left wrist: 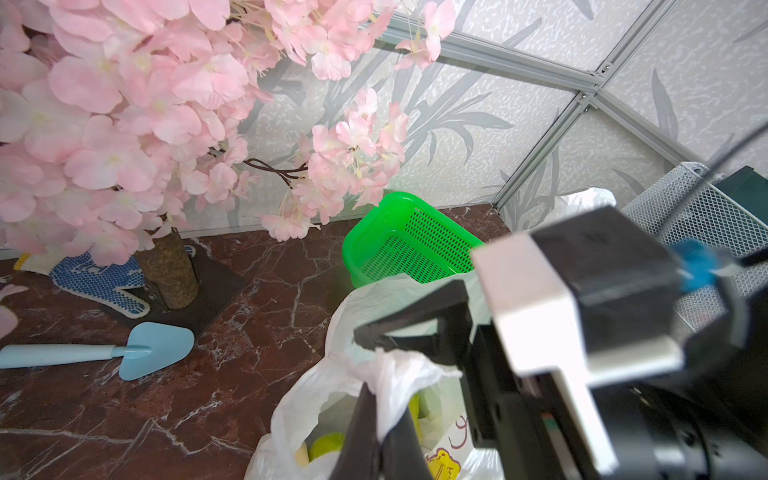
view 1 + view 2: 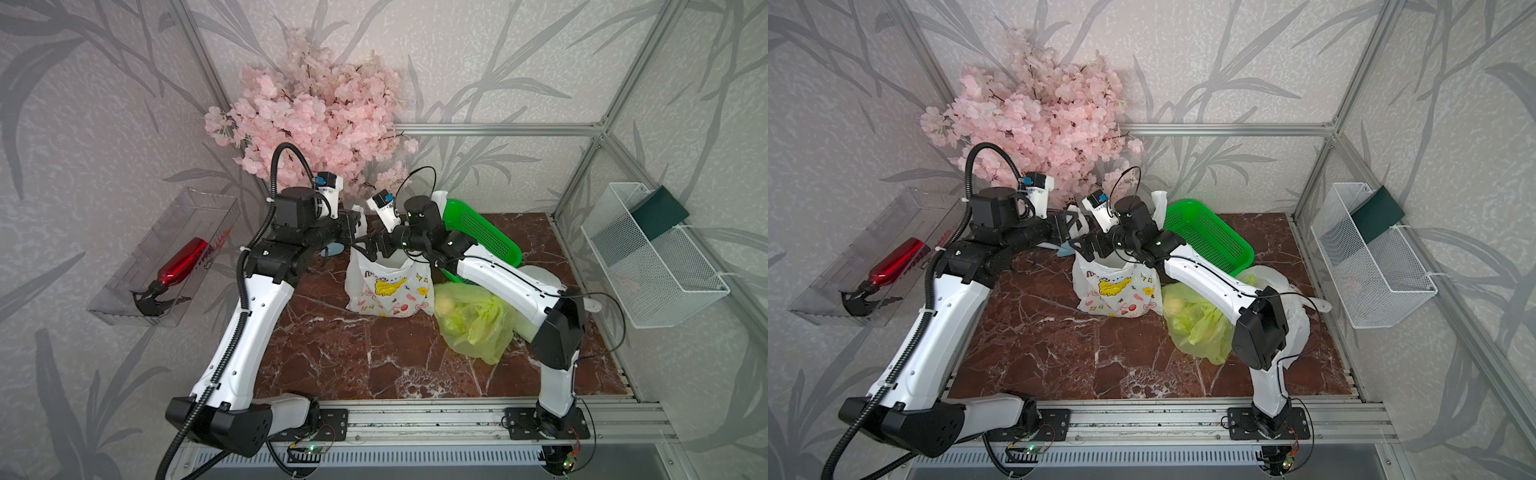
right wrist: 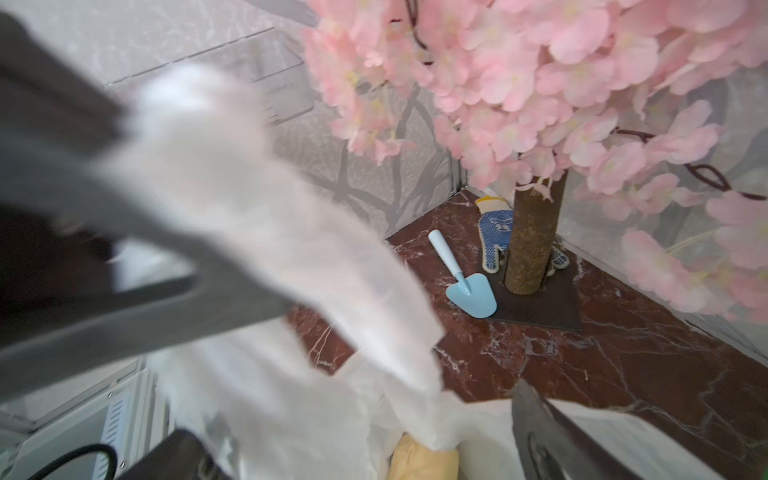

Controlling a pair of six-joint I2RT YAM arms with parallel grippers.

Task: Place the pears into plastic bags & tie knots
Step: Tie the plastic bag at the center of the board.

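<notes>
A white printed plastic bag (image 2: 386, 291) (image 2: 1117, 291) stands open mid-table. My left gripper (image 2: 352, 226) (image 1: 382, 411) is shut on one of its white handles and holds it up. Green and yellow pears (image 1: 328, 444) (image 3: 424, 461) lie inside this bag. Just over the bag's mouth, my right gripper (image 2: 368, 246) (image 3: 357, 457) stands open, with the raised handle strip running between its spread fingers. To the right lies a yellow-green bag (image 2: 473, 320) with a pear (image 2: 444, 305) showing through it. Another white bag (image 2: 1296, 328) sits under my right arm. I can make out no knots.
A tilted green basket (image 2: 478, 232) leans behind the bags. The pink blossom tree (image 2: 316, 112) fills the back corner, with a blue trowel (image 1: 137, 351) and a dotted glove (image 1: 95, 278) at its base. A wire basket (image 2: 652, 266) hangs on the right wall, a clear tray (image 2: 166, 257) on the left.
</notes>
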